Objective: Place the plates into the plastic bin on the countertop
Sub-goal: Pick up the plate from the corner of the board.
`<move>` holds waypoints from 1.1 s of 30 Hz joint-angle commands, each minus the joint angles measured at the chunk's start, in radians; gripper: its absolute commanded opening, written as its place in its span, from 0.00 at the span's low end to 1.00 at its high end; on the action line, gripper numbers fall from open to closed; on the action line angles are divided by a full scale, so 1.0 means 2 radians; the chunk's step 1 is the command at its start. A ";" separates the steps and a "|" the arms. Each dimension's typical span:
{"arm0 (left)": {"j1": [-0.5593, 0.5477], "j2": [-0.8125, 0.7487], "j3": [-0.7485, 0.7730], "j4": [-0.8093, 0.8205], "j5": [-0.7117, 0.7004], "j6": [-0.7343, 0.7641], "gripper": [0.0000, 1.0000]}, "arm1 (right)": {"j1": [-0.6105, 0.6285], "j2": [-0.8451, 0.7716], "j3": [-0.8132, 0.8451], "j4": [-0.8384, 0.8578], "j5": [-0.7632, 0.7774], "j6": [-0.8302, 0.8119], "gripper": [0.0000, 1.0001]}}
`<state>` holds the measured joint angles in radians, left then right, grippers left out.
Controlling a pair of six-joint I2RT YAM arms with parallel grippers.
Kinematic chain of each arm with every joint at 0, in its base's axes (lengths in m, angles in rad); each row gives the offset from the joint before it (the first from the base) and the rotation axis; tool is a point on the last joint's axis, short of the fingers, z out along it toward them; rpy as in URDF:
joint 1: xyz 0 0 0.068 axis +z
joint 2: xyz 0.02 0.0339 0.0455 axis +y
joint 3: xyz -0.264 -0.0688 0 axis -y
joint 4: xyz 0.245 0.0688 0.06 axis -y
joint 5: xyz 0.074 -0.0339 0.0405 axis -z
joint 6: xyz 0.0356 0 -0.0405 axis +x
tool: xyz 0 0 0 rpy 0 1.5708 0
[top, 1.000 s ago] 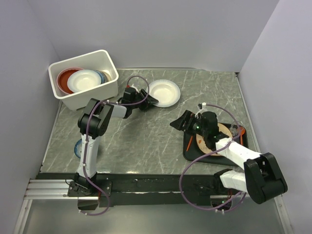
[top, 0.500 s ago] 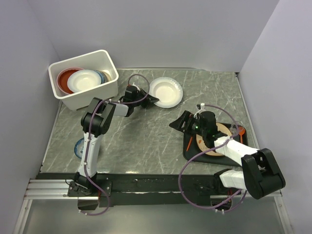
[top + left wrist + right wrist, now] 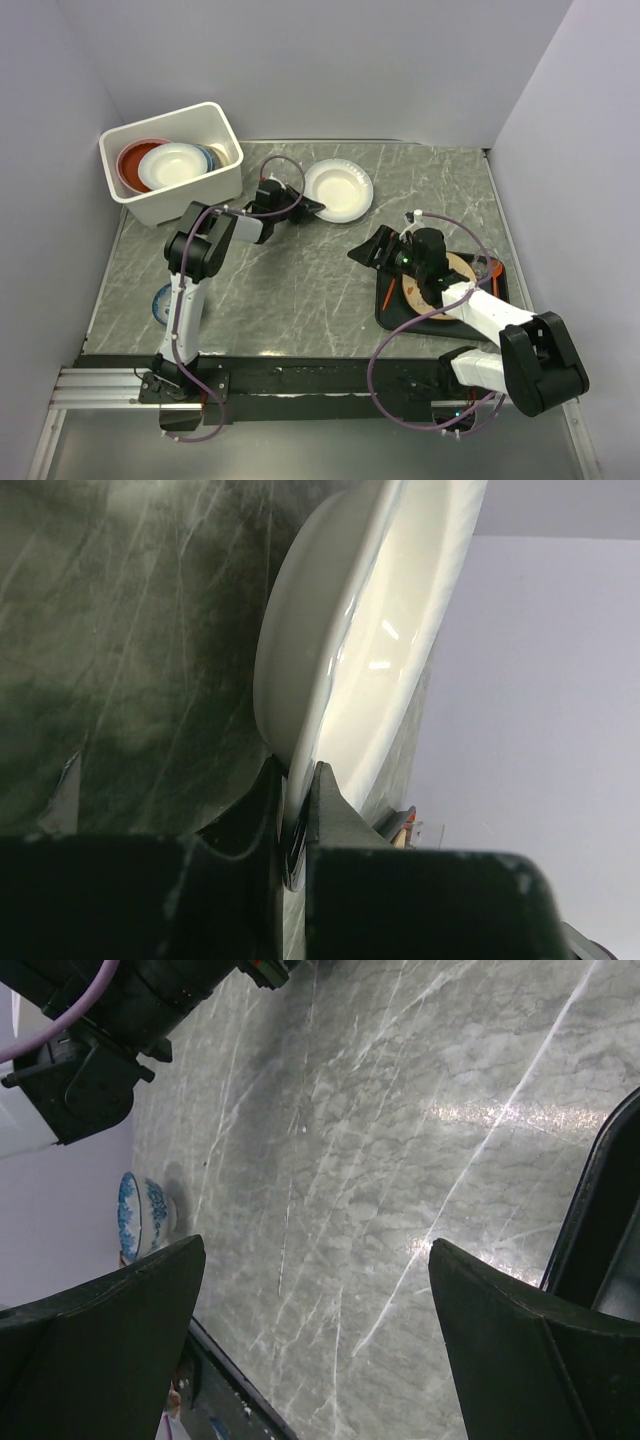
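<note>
A white plate (image 3: 338, 189) lies at the back middle of the countertop (image 3: 300, 280). My left gripper (image 3: 312, 207) is shut on its near-left rim; in the left wrist view the rim of the plate (image 3: 370, 630) is pinched between the two fingers of the gripper (image 3: 297, 785). The plastic bin (image 3: 215, 185) stands at the back left and holds a red-orange plate (image 3: 135, 160), a white plate (image 3: 172, 163) and others behind them. My right gripper (image 3: 378, 250) (image 3: 315, 1250) hangs open over bare countertop with nothing between its fingers.
A black tray (image 3: 495, 300) at the right carries a tan woven plate (image 3: 455, 275), partly hidden by the right arm, and an orange utensil (image 3: 388, 295). A small blue-and-white bowl (image 3: 160, 302) (image 3: 145, 1215) sits by the left arm's base. Walls enclose the counter.
My left gripper has shut on the white plate's rim, and the plate has shifted slightly to the right. The right arm has barely moved.
</note>
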<state>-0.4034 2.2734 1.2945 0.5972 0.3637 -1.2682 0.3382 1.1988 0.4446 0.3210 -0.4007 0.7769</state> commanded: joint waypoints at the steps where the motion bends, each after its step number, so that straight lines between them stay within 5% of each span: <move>1: -0.002 -0.015 -0.015 -0.044 -0.025 0.038 0.01 | 0.002 -0.012 0.001 0.019 0.002 0.001 1.00; 33: -0.034 -0.136 0.025 -0.133 -0.027 0.112 0.01 | 0.003 -0.072 -0.009 -0.008 0.016 0.007 1.00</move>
<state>-0.4622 2.1349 1.3128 0.3237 0.2947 -1.1084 0.3382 1.0718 0.4213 0.2943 -0.3805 0.7864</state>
